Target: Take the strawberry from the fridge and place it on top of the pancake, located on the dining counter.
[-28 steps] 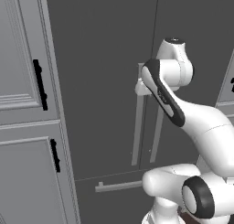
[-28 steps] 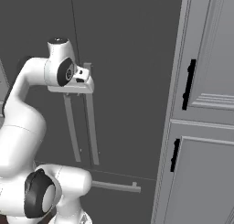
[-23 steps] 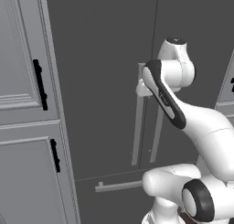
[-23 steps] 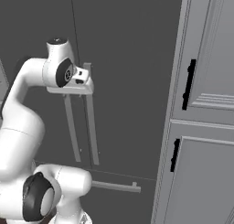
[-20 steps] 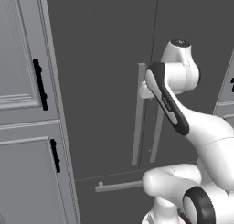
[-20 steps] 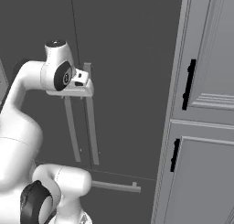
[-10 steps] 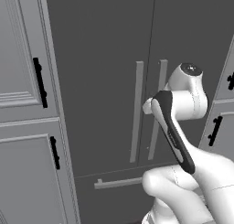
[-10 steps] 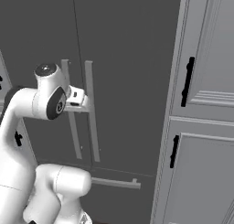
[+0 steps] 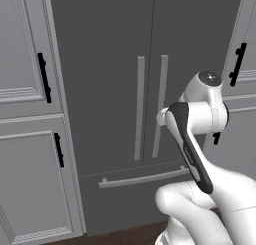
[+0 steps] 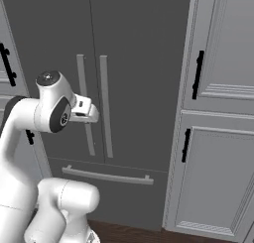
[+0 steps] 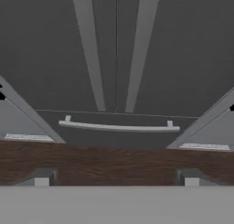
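The fridge (image 9: 115, 54) is tall and dark grey, and its two doors are closed. Two long light grey bar handles (image 9: 140, 108) run side by side down the middle, and a horizontal drawer handle (image 9: 144, 176) sits below them. In the hand view the same handles (image 11: 90, 54) and drawer bar (image 11: 118, 126) lie straight ahead. My gripper (image 11: 116, 181) is open, with its fingertips (image 11: 41, 179) far apart and nothing between them. From the right it hangs a little in front of the door handles (image 10: 93, 119), apart from them. The strawberry is hidden behind the closed doors. The pancake and dining counter are out of view.
Light grey panelled cabinets with black handles flank the fridge, one on the left (image 9: 30, 139) and one on the right (image 10: 218, 138). Dark wooden floor (image 11: 114, 161) runs along the foot of the fridge.
The whole picture has shifted, so the base has driven and the fridge now looks farther off. My hand has come off the door handles and sits lower and further back.
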You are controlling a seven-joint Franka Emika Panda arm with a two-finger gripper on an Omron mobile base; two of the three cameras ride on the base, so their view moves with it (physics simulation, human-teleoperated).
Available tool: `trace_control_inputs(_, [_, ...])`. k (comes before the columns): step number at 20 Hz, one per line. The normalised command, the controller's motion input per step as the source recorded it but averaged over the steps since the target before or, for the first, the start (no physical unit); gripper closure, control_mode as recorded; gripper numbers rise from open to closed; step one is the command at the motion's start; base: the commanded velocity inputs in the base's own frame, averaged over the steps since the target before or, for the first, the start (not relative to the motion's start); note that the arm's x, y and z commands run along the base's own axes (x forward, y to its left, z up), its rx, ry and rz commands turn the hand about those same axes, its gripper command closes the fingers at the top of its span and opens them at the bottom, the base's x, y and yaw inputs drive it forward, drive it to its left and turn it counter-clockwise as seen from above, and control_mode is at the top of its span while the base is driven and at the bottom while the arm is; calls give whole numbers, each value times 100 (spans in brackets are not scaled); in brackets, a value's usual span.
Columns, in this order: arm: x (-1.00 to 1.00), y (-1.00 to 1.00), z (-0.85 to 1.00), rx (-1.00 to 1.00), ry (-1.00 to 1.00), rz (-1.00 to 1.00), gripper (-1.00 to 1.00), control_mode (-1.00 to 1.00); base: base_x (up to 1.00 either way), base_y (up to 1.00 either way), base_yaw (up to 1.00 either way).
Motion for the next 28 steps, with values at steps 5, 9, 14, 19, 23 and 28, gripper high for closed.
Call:
trace_control_inputs(5, [70, -28, 0, 1, -13, 0, -100, -100, 0, 0, 0])
trace_control_inputs(9, [85, -20, -1, 3, -18, 0, -100, -100, 0, 0, 0])
trace_control_inputs(14, [71, 0, -11, 2, -16, 0, -100, -100, 0, 0, 0])
trace_control_inputs(19, [53, -1, -19, 6, -5, 0, -100, -100, 0, 0, 0])
trace_control_inputs(23, [49, 0, -17, 1, 0, -1, -100, -100, 0, 0, 0])
trace_control_inputs(28, [57, 0, -10, 0, 0, -2, -100, -100, 0, 0, 0])
